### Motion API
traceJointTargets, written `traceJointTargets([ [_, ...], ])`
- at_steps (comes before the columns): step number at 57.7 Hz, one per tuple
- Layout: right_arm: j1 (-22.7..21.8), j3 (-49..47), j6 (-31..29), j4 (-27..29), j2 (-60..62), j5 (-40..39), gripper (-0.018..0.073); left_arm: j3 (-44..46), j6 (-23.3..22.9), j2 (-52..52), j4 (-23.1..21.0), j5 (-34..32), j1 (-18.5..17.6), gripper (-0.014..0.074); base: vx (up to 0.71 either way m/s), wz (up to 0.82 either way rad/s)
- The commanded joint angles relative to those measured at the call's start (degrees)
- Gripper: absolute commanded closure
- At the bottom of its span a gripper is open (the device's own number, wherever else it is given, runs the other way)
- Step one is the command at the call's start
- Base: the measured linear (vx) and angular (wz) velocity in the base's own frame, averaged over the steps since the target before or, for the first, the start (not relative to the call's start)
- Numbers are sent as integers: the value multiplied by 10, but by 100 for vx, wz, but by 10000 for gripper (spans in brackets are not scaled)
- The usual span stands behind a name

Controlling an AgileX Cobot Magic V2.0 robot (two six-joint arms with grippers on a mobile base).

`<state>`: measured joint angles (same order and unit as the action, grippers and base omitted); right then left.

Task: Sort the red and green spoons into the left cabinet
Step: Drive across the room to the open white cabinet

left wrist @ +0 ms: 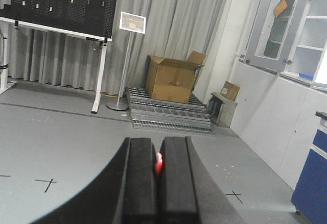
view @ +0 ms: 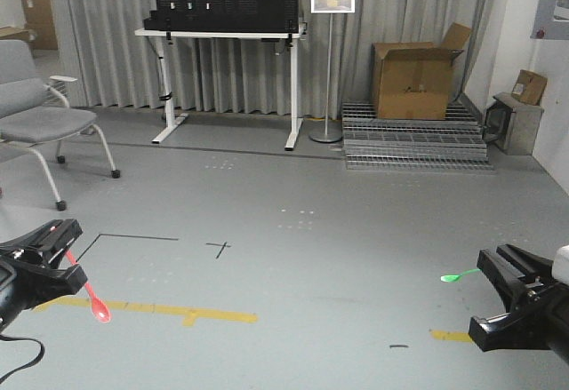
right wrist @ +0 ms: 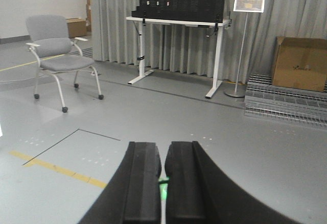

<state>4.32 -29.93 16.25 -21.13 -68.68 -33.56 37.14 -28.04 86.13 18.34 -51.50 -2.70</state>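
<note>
In the front view, the left fingers [view: 55,274] are seen at the lower left edge, clenched on the handle of the red spoon [view: 92,299]. Its bowl is tipped down and forward above the grey floor [view: 293,257] and is seen against a yellow tape line [view: 178,310]. At the lower right, the right fingers [view: 508,270] are clamped on the green spoon [view: 458,275], which is held roughly level with its bowl pointing left.

In the left wrist view, only a red sliver is shown, pinched in the narrow gap between the black fingers. A white cupboard [left wrist: 278,25] with an open glazed door is seen at the right in this view.

In the right wrist view, the green spoon is reduced to a thin strip gripped between the fingers.
</note>
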Motion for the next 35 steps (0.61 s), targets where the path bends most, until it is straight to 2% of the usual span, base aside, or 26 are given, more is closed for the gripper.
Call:
traceJointTargets([
  [1, -2, -14, -2, 5, 12, -42, 568, 14, -3, -20, -10, -45, -2, 603, 57, -14],
  [35, -2, -14, -2, 5, 11, -40, 568, 14, -3, -19, -10, -45, -2, 603, 57, -12],
])
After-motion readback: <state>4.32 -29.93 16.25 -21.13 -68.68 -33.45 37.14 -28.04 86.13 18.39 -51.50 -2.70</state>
